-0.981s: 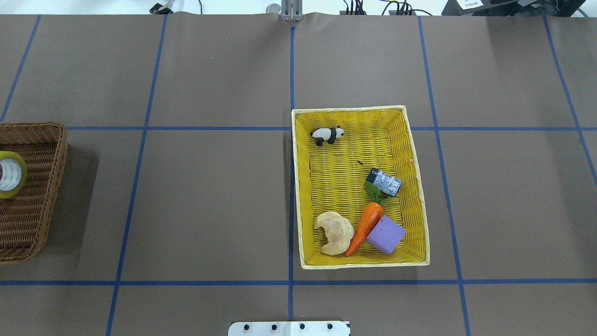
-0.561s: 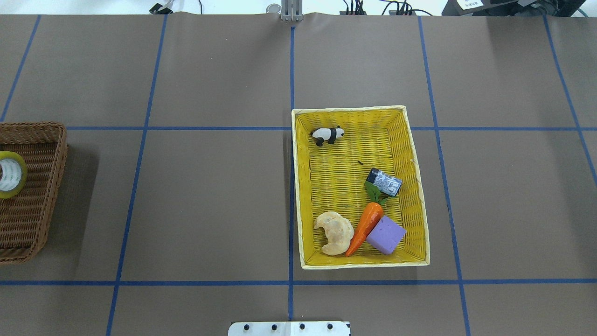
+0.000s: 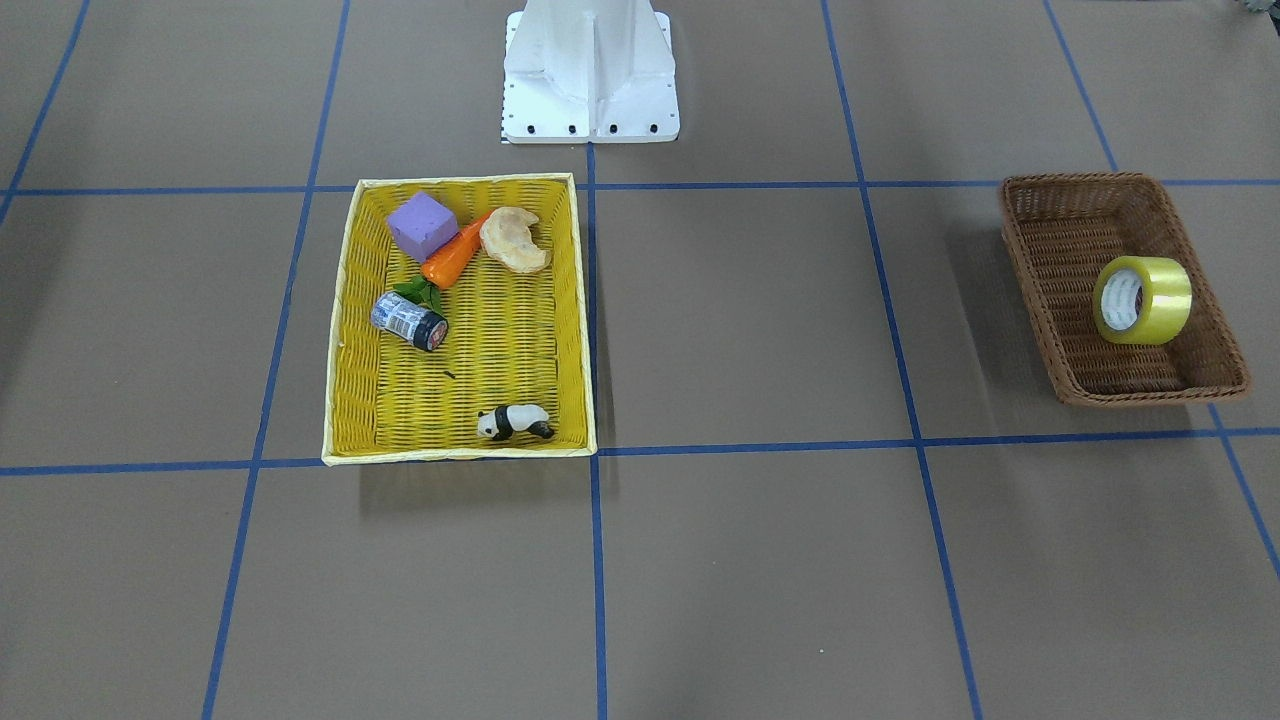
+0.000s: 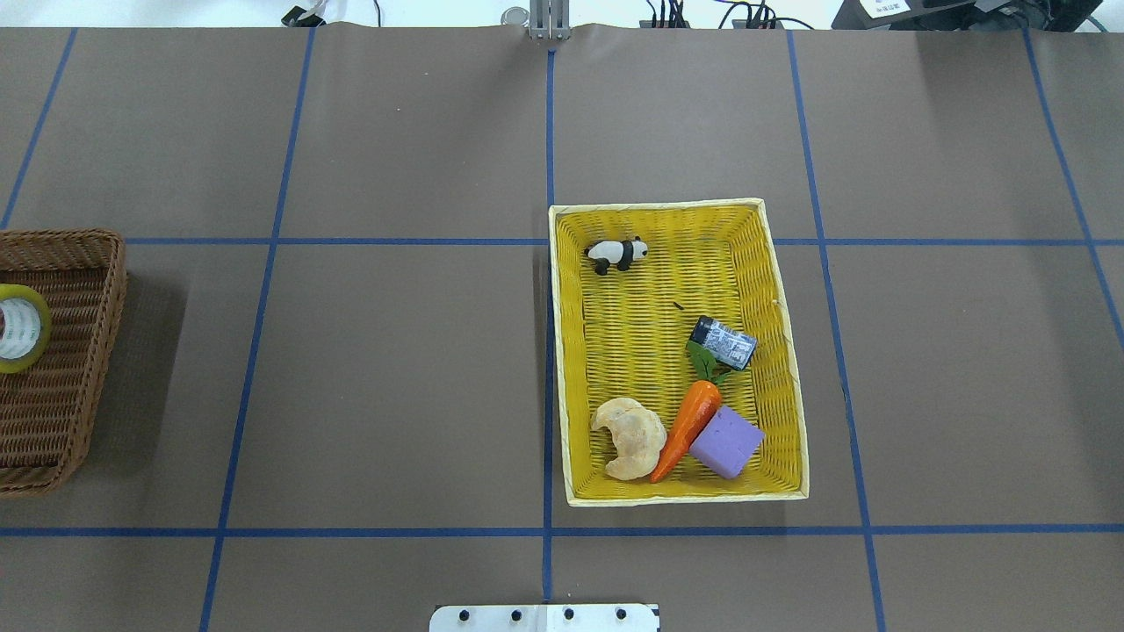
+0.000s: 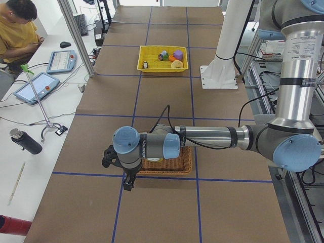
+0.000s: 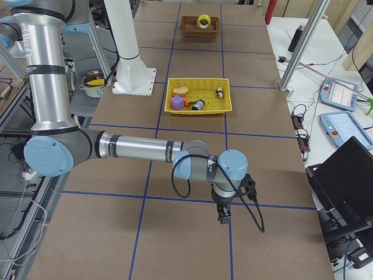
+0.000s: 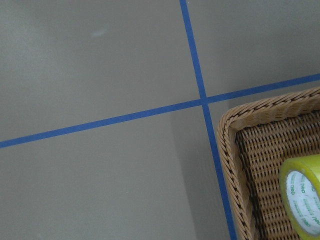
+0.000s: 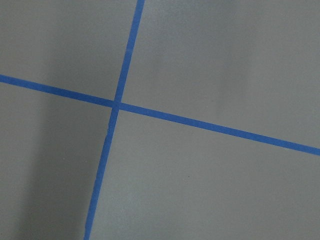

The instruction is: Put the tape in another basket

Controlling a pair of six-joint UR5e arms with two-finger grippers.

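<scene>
The tape [image 3: 1143,300], a yellowish roll with a white printed core, lies on its side in the dark brown wicker basket [image 3: 1020,240] at the table's left end. It also shows in the overhead view [image 4: 19,328] and the left wrist view [image 7: 302,200]. My left gripper [image 5: 106,157] hangs beside that basket [image 5: 182,164]; it shows only in the side view, so I cannot tell if it is open or shut. My right gripper [image 6: 218,205] hovers over bare table at the right end; I cannot tell its state either.
A yellow woven basket [image 4: 562,351] right of centre holds a panda figure [image 4: 617,254], a small labelled jar [image 4: 723,342], a carrot [image 4: 689,426], a purple block [image 4: 726,442] and a croissant [image 4: 630,436]. The robot's white base [image 3: 590,75] stands at the near edge.
</scene>
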